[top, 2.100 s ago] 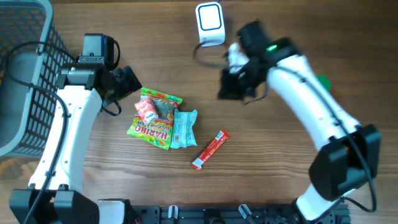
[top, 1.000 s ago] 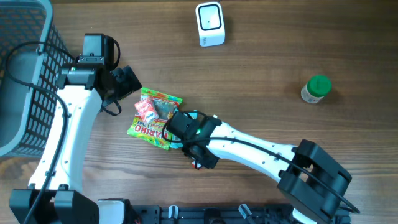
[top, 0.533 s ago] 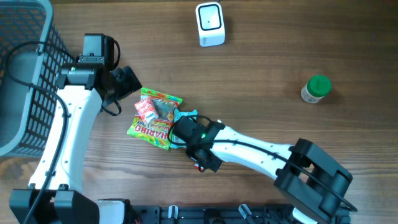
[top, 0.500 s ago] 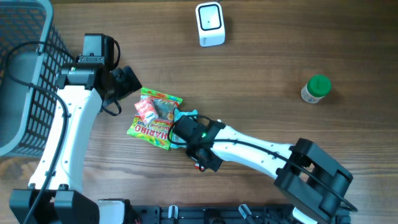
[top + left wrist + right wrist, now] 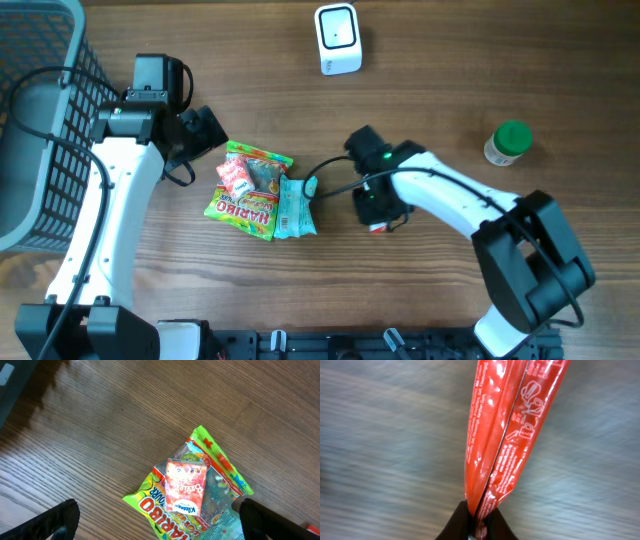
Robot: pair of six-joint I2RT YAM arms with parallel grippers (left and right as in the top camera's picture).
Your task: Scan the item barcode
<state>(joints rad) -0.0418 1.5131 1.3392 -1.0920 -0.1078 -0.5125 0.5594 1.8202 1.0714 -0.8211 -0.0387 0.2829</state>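
While the right arm's wrist covers nearly all of it from above, the red stick packet [image 5: 506, 435] shows overhead only as a red sliver, well to the right of the candy bag [image 5: 245, 195]. Its far end is cut off at the top of the wrist view, and the wood behind it is blurred, so whether it rests on the table cannot be told. The right gripper [image 5: 379, 210] pinches the packet's near end between its dark fingertips [image 5: 493, 527]. The left gripper [image 5: 207, 130] hangs just up-left of the candy bag, spread wide and holding nothing; only its fingertips [image 5: 57, 520] show.
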